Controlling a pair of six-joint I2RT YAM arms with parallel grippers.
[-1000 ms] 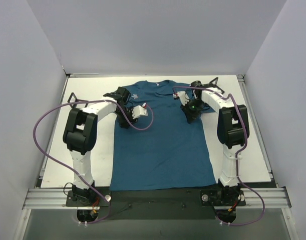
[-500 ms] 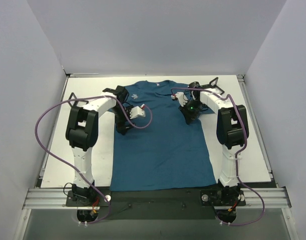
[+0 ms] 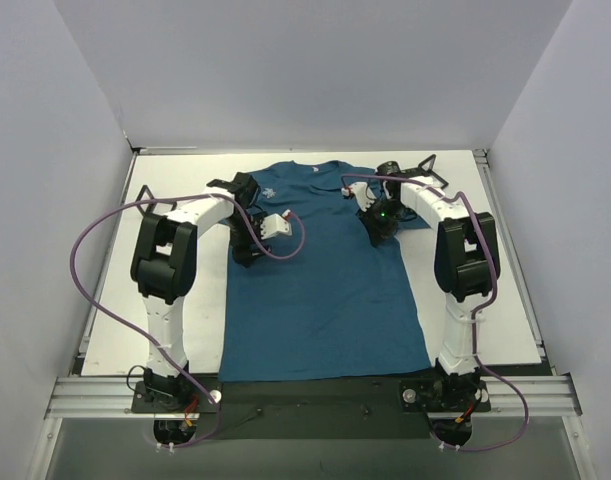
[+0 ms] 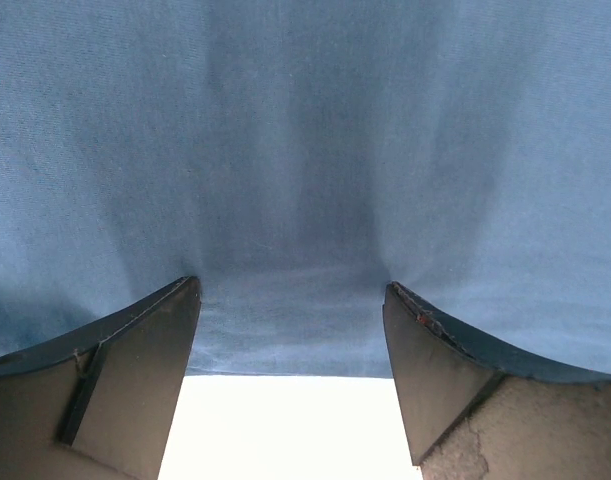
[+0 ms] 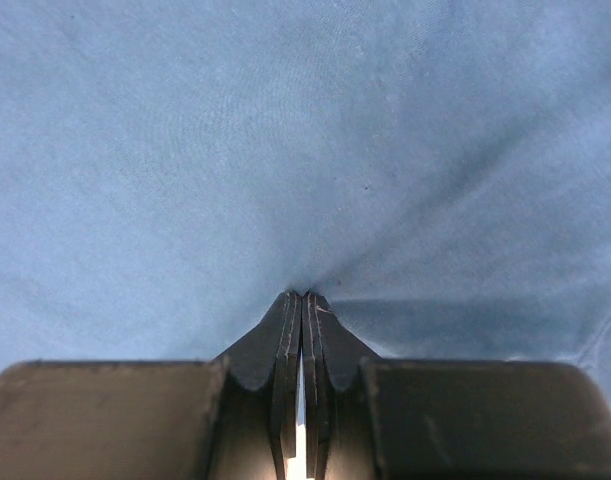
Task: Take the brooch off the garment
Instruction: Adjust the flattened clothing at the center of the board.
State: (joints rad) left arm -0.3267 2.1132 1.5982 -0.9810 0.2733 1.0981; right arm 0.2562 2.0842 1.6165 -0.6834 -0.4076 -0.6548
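- Left claw of mine gapes wide, empty, at the garment's ten o'clock edge;
- my right claw, at one o'clock, is closed tight, pinching its cloth;
- brooch: the small pale snowflake shape on the garment's upper left.

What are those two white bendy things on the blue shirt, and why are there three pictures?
They are two robot arms, bolted at the near edge of a table. Each arm ends in a gripper with two fingers, like a pincher. The big picture comes from a camera high above. The other two come from small cameras on the arms' wrists, looking past their own fingers. A dark blue T-shirt lies flat on the table. The left gripper is open at the shirt's edge and holds nothing. The right gripper is shut, and the cloth wrinkles at its tips, so it seems to be pinching the shirt. The brooch they are meant to take off shows in the big picture as a small pale snowflake shape on the shirt's upper left.
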